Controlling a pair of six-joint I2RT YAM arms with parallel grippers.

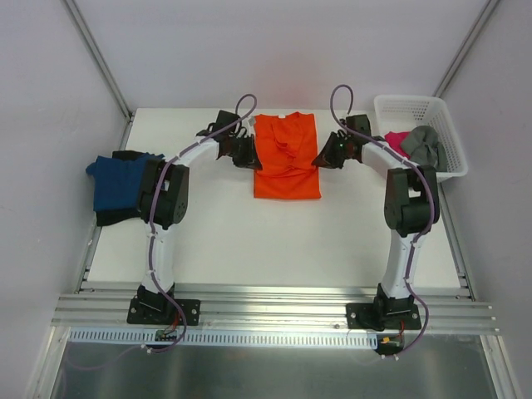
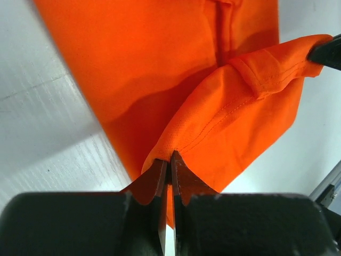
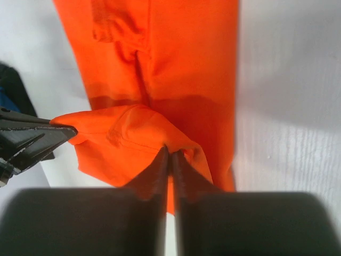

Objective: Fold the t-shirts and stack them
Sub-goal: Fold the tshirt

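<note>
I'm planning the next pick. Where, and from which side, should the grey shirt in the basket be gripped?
Probably pinch the grey shirt at its raised, bunched top, coming straight down from above. It lies crumpled inside the basket, whose walls block a sideways approach, and the pink shirt lies close beside it.

Orange t-shirt pinched up at both sides, near the middle of the table's far edge.
I hold it by its left and right edges, with the collar toward the far edge and the hem folded up toward it. A dark blue t-shirt lies on a black t-shirt at the left edge. A magenta pink t-shirt and a grey t-shirt sit crumpled in the basket at the far right corner.
</note>
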